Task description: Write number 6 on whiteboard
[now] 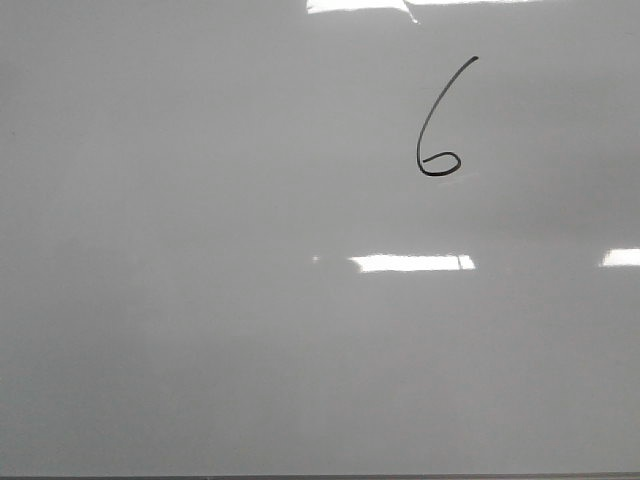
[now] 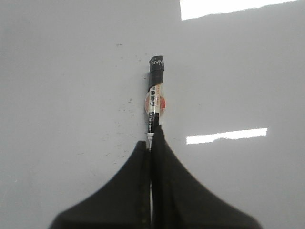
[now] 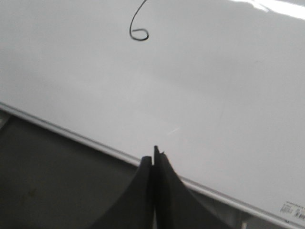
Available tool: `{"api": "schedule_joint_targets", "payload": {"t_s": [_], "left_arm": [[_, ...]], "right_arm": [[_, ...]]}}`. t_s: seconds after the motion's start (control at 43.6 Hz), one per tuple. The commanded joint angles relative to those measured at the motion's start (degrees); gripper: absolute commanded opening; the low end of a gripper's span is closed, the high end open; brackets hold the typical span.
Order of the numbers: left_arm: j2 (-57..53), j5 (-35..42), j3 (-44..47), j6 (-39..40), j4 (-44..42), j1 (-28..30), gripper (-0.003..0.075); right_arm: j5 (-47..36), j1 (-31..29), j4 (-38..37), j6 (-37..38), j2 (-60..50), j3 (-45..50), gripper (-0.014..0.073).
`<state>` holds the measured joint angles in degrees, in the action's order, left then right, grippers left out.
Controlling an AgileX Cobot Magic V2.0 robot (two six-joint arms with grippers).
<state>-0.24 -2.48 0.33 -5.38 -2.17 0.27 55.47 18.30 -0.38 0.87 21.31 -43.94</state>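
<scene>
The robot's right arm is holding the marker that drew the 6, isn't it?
Not quite. The left gripper holds the marker, as the left wrist view shows. The right gripper is shut with nothing in it. The 6 is on the whiteboard.

The left gripper (image 2: 151, 143) has its two black fingers (image 2: 176, 186) pressed together on a marker (image 2: 154, 98), which sticks out from between the fingertips over the whiteboard (image 2: 62, 86). The marker has a black cap end with white lettering, a clear barrel with a round orange-red label and black print. Two bright light bars reflect on the glossy board, and a few faint dark specks dot it near the marker.
</scene>
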Motion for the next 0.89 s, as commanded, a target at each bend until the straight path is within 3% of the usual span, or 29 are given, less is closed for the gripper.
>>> {"api": "schedule_joint_targets", "payload": {"t_s": [0.0, 0.161, 0.298, 0.711, 0.872], "left_arm": [[-0.88, 5.20, 0.18, 0.07, 0.56, 0.09, -0.0020], [-0.88, 5.20, 0.18, 0.07, 0.56, 0.09, -0.0020], [-0.88, 5.20, 0.18, 0.07, 0.56, 0.09, -0.0020], [-0.88, 5.20, 0.18, 0.07, 0.56, 0.09, -0.0020], [-0.88, 5.20, 0.18, 0.07, 0.56, 0.09, -0.0020]], "right_arm": [[-12.12, -3.54, -0.50, -0.47, -4.03, 3.51, -0.0068], [-31.52, -11.11, -0.50, -0.47, -12.66, 17.17, -0.0068], [-42.01, -15.51, -0.50, -0.47, -18.15, 27.83, -0.0068], [-60.17, -18.00, -0.37, -0.47, -22.98, 45.36, -0.0068], [-59.50, -18.00, -0.31, -0.47, -23.02, 45.21, -0.0068]]}}
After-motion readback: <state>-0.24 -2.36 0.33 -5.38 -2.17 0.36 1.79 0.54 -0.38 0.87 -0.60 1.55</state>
